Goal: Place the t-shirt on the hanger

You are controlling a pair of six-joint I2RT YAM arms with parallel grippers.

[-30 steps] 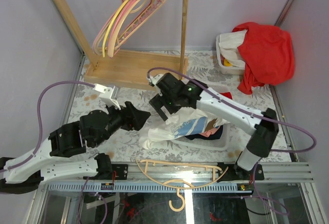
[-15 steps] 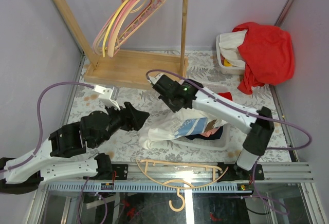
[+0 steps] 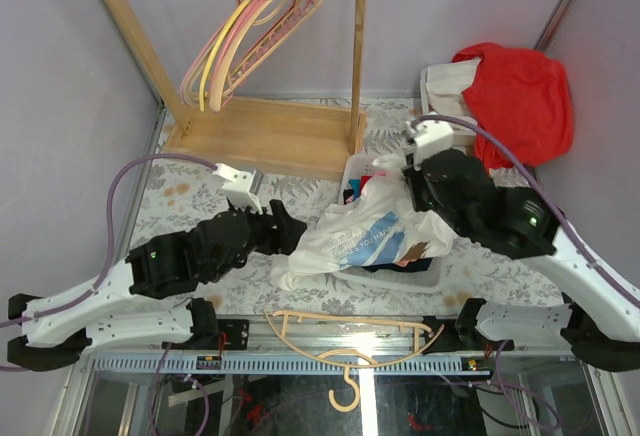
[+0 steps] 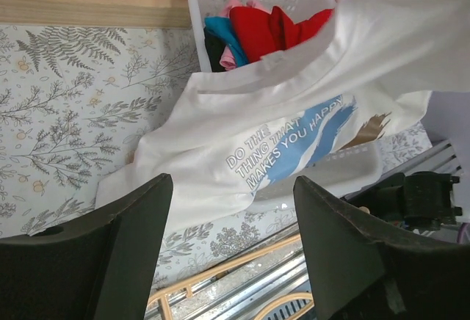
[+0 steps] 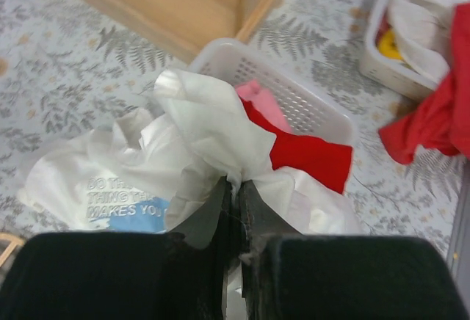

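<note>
The white t-shirt (image 3: 350, 238) with a blue print hangs bunched over the front of a white basket (image 3: 352, 168), its lower part resting on the table. My right gripper (image 3: 402, 182) is shut on a fold of the t-shirt (image 5: 198, 125), and in the right wrist view the right gripper (image 5: 236, 185) pinches the cloth above the basket (image 5: 308, 107). My left gripper (image 3: 285, 226) stands open just left of the shirt, with nothing between its fingers. In the left wrist view the left gripper (image 4: 231, 188) faces the t-shirt (image 4: 242, 114). The beige hanger (image 3: 330, 317) lies flat at the table's near edge, and the hanger (image 4: 228, 266) shows below the shirt.
A wooden rack (image 3: 260, 136) with pink and yellow hangers (image 3: 250, 26) stands at the back left. A red garment (image 3: 515, 96) drapes over a bin at the back right. Red, navy and pink clothes (image 4: 257, 30) fill the basket.
My right gripper closed on the t-shirt and pulled back to the right, lifting the shirt partly out of the basket. My left arm barely moved beside the shirt.
</note>
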